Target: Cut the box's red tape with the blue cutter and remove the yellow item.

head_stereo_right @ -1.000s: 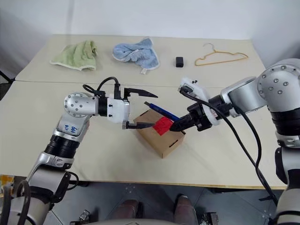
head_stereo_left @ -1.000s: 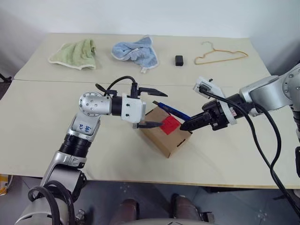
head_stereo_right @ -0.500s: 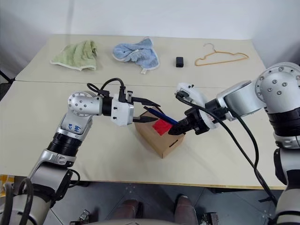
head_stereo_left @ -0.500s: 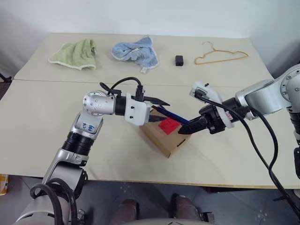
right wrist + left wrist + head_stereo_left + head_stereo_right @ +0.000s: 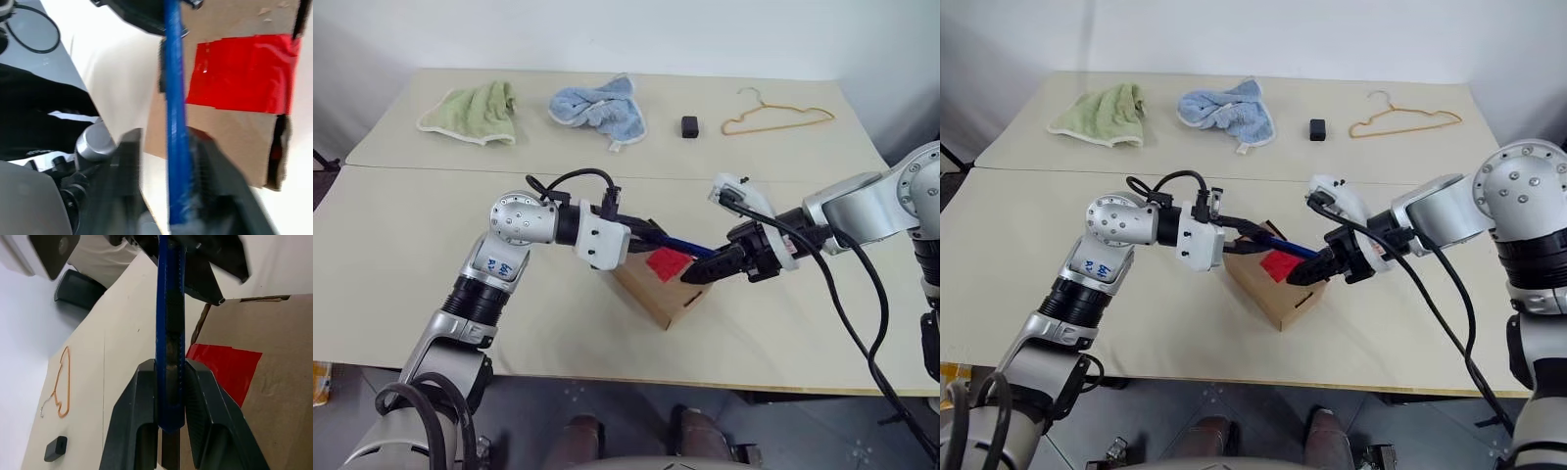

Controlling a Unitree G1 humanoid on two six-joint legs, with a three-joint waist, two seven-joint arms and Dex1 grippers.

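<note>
Left gripper (image 5: 170, 396): both fingers (image 5: 139, 411) pressed flat against the sides of the blue cutter (image 5: 169, 333), clamped on its left end. Left wrist view confirms contact on both pads, no gap.

Right gripper (image 5: 697, 274): fingers sit either side of the cutter's right end. In the right wrist view one finger is touching the blue body and the other stands a little off it, so jaws look partly apart; can't tell for sure whether it's gripping or just loosely around it.

Cutter spans between the two grippers, roughly level, slightly lower at the right end, passing just above the box (image 5: 651, 289) and its far edge.

Box is on the near table (image 5: 401, 294), mid-scene, turned diagonally to the table edge. The red tape (image 5: 668, 263) is on top, toward the box's right end, looks whole with no visible slit. Flaps are down. Yellow item: can't say where it is.

Far table, well apart from the box: green towel (image 5: 470, 111) at left, blue towel (image 5: 597, 106) right of it, small black block (image 5: 689, 125) further right, tan wire hanger (image 5: 773, 116) at far right.
</note>
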